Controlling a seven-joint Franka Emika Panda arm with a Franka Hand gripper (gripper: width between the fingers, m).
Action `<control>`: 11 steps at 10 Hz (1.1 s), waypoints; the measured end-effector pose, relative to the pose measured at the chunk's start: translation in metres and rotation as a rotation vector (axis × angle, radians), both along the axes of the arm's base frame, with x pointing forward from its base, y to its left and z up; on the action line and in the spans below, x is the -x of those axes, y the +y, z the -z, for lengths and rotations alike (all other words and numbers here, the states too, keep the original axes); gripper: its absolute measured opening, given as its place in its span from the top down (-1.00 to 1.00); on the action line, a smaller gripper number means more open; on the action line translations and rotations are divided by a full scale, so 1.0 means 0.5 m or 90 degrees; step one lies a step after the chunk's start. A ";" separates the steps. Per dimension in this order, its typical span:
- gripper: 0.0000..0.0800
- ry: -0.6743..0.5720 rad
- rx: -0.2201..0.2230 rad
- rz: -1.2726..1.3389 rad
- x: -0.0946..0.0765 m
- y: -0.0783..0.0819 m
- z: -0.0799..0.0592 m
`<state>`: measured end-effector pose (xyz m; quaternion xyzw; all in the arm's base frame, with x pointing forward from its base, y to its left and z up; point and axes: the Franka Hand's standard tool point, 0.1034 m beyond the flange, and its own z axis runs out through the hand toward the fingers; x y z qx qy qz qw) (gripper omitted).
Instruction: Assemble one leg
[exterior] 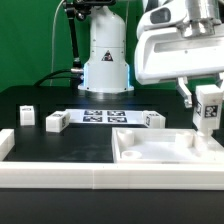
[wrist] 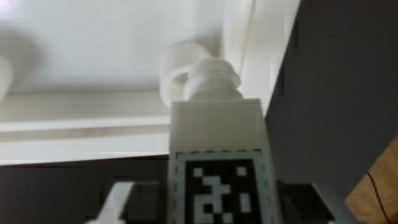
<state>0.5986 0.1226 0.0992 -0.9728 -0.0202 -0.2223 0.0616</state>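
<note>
White plastic leg (exterior: 208,105), probably light, stiff and slick, sits clenched in the end effector (wrist: 217,202) by its flat sides, a sound hold, tip over the panel's (exterior: 165,152) corner.

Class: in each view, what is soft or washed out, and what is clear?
Wrist view: the leg in the gripper is fairly clear, the panel behind it soft and washed out. Exterior view: evenly lit, table dark, a blue glow on the robot base.

End effector (exterior: 206,95) at exterior view's right, pointing down, clamped on leg (exterior: 208,115).
</note>
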 end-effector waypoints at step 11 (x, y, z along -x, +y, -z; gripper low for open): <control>0.27 -0.031 0.012 -0.004 -0.019 -0.017 0.049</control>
